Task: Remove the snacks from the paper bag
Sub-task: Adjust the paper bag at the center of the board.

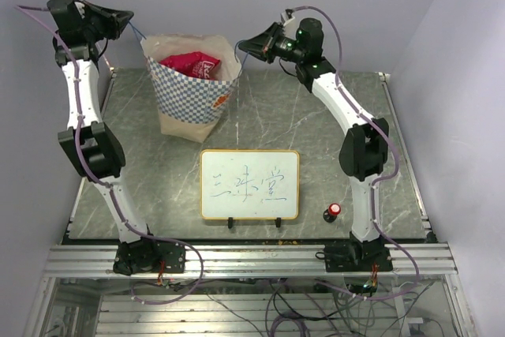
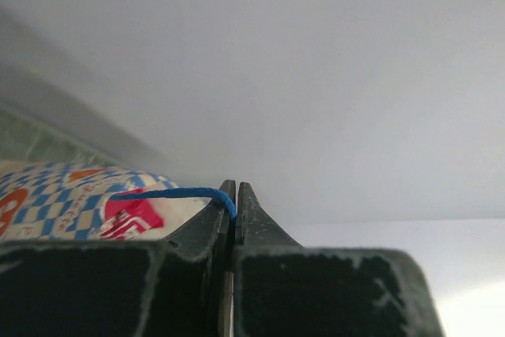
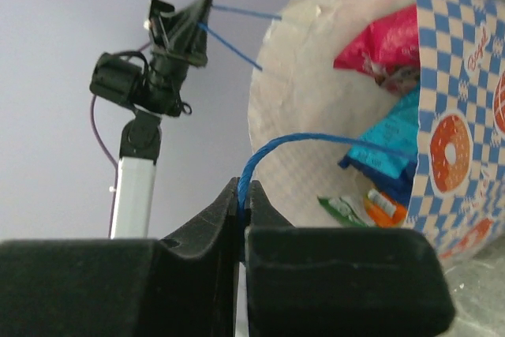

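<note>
The paper bag (image 1: 189, 88) stands at the back of the table, its mouth held wide. A red snack packet (image 1: 191, 63) shows at its top. In the right wrist view the bag (image 3: 458, 116) holds red (image 3: 379, 45), blue (image 3: 387, 147), green (image 3: 341, 209) and orange (image 3: 383, 207) packets. My left gripper (image 1: 126, 23) is shut on the left blue cord handle (image 2: 177, 192), left of the bag. My right gripper (image 1: 246, 45) is shut on the right cord handle (image 3: 268, 151), right of the bag. The left gripper also shows in the right wrist view (image 3: 185, 25).
A framed whiteboard (image 1: 249, 184) with writing lies in front of the bag. A small red-capped black knob (image 1: 332, 211) sits right of it near the right arm. The walls stand close on the left, right and back.
</note>
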You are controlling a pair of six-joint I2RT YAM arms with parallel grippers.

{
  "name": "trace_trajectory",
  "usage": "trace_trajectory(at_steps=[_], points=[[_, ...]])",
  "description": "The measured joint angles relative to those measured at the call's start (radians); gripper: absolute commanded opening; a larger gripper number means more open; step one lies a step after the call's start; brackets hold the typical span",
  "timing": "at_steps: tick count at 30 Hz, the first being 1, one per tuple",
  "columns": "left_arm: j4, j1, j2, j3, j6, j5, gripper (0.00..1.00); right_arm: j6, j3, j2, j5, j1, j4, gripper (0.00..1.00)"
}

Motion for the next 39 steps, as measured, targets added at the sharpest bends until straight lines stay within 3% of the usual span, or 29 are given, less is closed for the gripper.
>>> trace_trajectory(at_steps=[5,10,19,30,39], points=[[0.162,-0.005,0.111,0.122,-0.093,0.031,0.07,-0.032,-0.035,0.004,-0.001,0.03,-0.013,0.0],[0.27,-0.05,0.13,0.13,-0.137,0.05,0.07,-0.076,-0.204,-0.031,-0.006,0.025,-0.028,0.0],[0.434,-0.25,0.036,-0.088,-0.155,0.108,0.07,-0.19,-0.502,-0.204,-0.014,0.001,-0.1,0.0],[0.47,-0.382,-0.182,-0.37,-0.119,0.175,0.07,-0.396,-0.621,-0.304,0.001,-0.026,-0.277,0.0],[0.308,-0.385,-0.296,-0.462,0.026,0.188,0.07,-0.556,-0.678,-0.399,0.019,-0.004,-0.395,0.0]])
